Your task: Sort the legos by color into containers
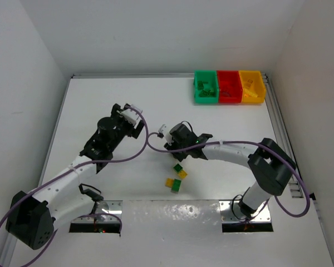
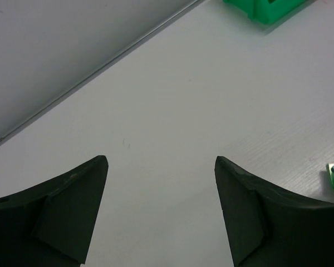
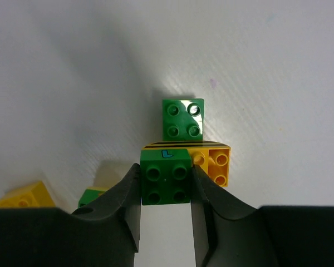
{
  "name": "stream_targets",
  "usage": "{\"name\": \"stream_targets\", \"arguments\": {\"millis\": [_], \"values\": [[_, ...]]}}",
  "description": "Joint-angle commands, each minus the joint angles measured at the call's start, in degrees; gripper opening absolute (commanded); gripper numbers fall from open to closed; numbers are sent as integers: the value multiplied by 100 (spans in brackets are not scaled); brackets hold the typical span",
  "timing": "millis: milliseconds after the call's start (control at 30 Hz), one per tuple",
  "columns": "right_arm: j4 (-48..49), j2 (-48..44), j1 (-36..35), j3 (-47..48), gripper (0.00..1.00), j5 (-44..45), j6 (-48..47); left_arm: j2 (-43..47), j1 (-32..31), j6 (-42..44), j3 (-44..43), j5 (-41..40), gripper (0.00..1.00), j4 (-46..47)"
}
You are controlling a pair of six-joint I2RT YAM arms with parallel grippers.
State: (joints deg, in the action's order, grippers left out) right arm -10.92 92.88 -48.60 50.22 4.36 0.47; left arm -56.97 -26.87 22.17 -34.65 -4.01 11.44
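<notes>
Two bricks look joined here: your right fingers pinch the small green plastic brick by its sides, likely to lift it together with the yellow-orange plastic brick off the white worktop; your left fingers hang spread and empty

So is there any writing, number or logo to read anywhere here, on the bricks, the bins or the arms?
Nearer green brick: one tiny blue mark, shaped roughly like "L"; too small to say whether it is a letter.
Yellow brick beside it: black stripes along one edge, no text.
Bins: nothing readable at this size.
Arms: no label can be made out.
</notes>
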Motion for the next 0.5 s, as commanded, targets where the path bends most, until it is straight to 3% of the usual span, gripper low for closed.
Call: {"name": "stream_targets", "arguments": {"millis": [0, 133, 233, 467], "values": [[134, -25, 78, 864, 0, -58, 208, 247, -90, 584, 230, 592, 73, 296], [-68, 19, 447, 1647, 0, -373, 751, 563, -90, 744, 459, 936, 73, 613], [2, -15, 816, 1895, 0, -698, 1454, 827, -99, 1060, 609, 1700, 82, 614], [468, -139, 984, 1834, 0, -1077, 2377, 1013, -222, 1746, 942, 3072, 85, 630]]}}
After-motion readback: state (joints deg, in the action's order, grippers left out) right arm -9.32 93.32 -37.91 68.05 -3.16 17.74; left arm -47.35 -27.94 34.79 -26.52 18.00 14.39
